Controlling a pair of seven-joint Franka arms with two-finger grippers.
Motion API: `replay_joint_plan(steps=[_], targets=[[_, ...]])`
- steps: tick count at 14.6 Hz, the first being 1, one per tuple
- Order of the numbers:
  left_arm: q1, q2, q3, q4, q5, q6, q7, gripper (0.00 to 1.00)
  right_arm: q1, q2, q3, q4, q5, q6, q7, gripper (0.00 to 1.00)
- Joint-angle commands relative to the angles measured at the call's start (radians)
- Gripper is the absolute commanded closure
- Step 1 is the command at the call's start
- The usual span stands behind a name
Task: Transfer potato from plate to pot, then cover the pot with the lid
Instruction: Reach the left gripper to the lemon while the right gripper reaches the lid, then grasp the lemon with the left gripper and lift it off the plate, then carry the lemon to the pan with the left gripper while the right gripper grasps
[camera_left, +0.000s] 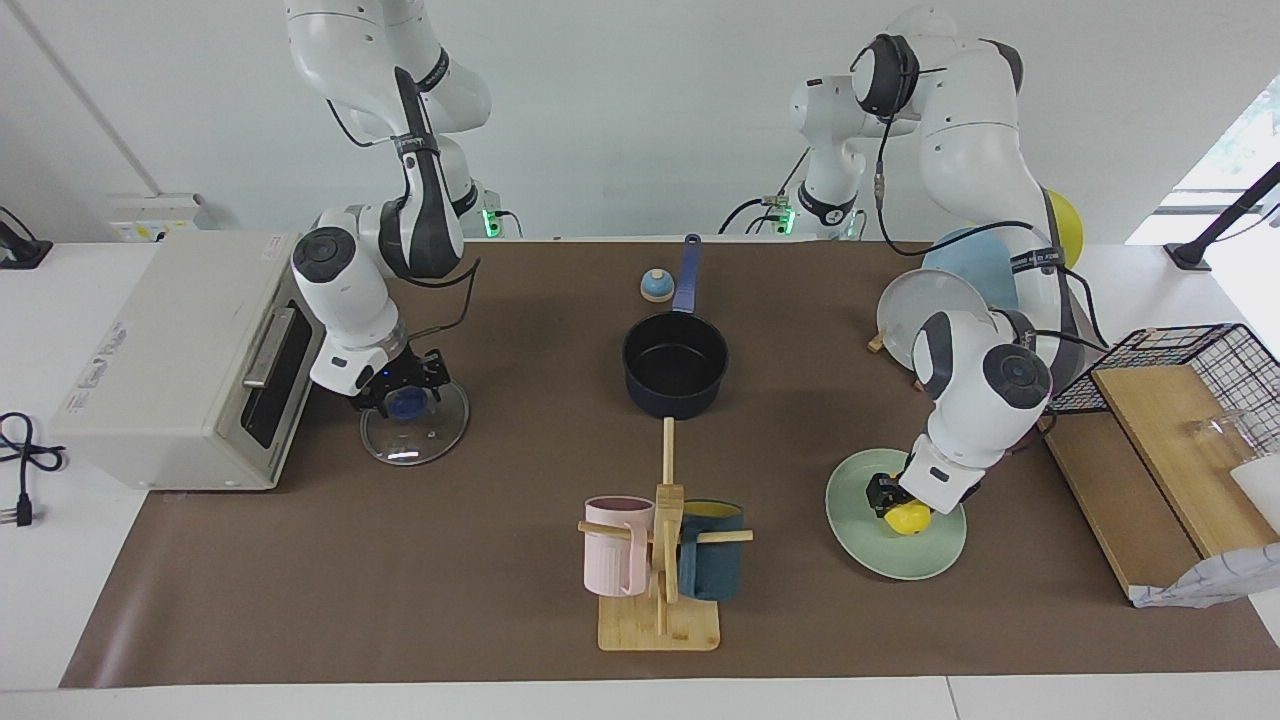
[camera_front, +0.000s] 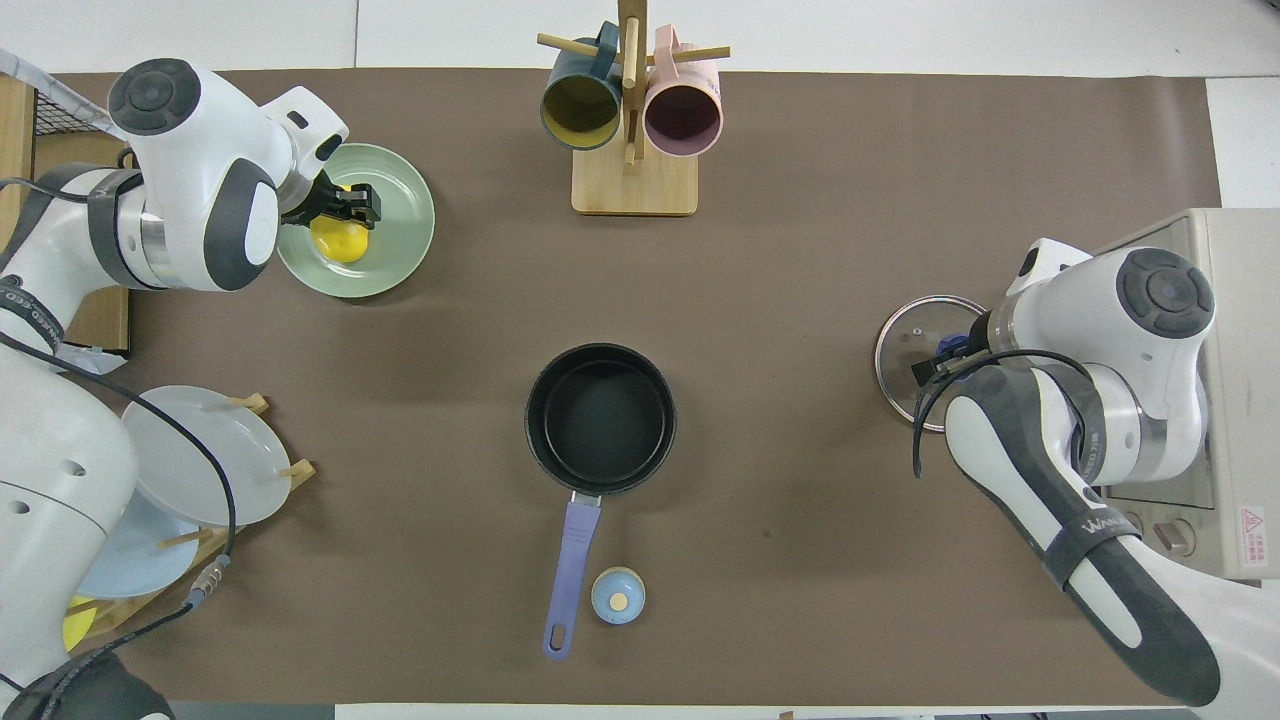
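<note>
My left gripper (camera_left: 897, 507) pinches the glossy yellow potato (camera_left: 910, 519) on the mint-green plate (camera_left: 880, 555), well apart from the navy saucepan (camera_left: 676, 362); it may squirt free. My right gripper (camera_left: 405, 392) straddles the glass lid's (camera_left: 415, 428) knob; I can't tell whether it is clamped.

The potato (camera_left: 909, 519) is bright yellow, on the pale mint-green plate (camera_left: 860, 540); the pot (camera_left: 675, 365) is dark navy with a black interior and a blue handle; beside that handle sits a blue-and-tan bell (camera_left: 656, 286); the lid (camera_left: 415, 425) is clear glass with a metal rim and blue knob; farther from the robots than the pot hang a pink mug (camera_left: 615, 545) and a dark teal mug (camera_left: 712, 565) on a pale wooden rack (camera_left: 660, 620); the table mat (camera_left: 300, 580) is brown.
</note>
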Motion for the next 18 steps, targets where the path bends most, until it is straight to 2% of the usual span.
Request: replay_joint_plan(steps=[1, 2, 3, 6, 8, 10, 11, 12, 13, 15, 18], targets=[[-0.025, -0.063, 0.013, 0.003, 0.005, -0.042, -0.067, 1.0, -0.011, -0.01, 0.006, -0.012, 0.019, -0.007, 0.004, 0.22], [-0.026, -0.121, 0.011, 0.002, -0.033, -0.092, -0.081, 1.0, -0.011, -0.01, 0.006, -0.012, 0.019, -0.008, 0.002, 0.23], [-0.031, -0.193, 0.011, 0.0, -0.086, -0.173, -0.096, 1.0, -0.011, -0.01, 0.006, -0.01, 0.019, -0.014, -0.003, 0.3], [-0.114, -0.376, 0.007, -0.011, -0.101, -0.42, -0.202, 1.0, -0.013, -0.01, 0.006, -0.006, 0.019, -0.023, -0.013, 0.51], [-0.192, -0.46, 0.007, -0.059, -0.102, -0.488, -0.28, 1.0, -0.01, -0.008, 0.006, 0.038, 0.019, -0.086, -0.01, 0.72], [-0.302, -0.531, 0.007, -0.18, -0.102, -0.453, -0.378, 1.0, 0.001, -0.014, 0.007, 0.123, 0.019, -0.187, -0.001, 0.91], [-0.348, -0.571, 0.007, -0.268, -0.102, -0.371, -0.42, 1.0, 0.0, -0.011, 0.007, 0.197, 0.019, -0.266, -0.001, 0.95], [-0.403, -0.6, 0.007, -0.378, -0.102, -0.237, -0.476, 1.0, 0.0, -0.011, 0.007, 0.259, 0.019, -0.339, -0.003, 1.0], [-0.457, -0.602, 0.007, -0.458, -0.102, -0.12, -0.53, 1.0, 0.0, -0.017, 0.007, 0.325, 0.018, -0.418, -0.003, 1.0], [-0.508, -0.578, 0.007, -0.527, -0.102, -0.001, -0.558, 1.0, 0.001, -0.022, 0.007, 0.457, 0.019, -0.563, 0.0, 1.0], [-0.559, -0.498, 0.008, -0.543, -0.102, 0.083, -0.563, 1.0, 0.016, -0.042, 0.041, 0.525, 0.013, -0.609, 0.028, 1.0]])
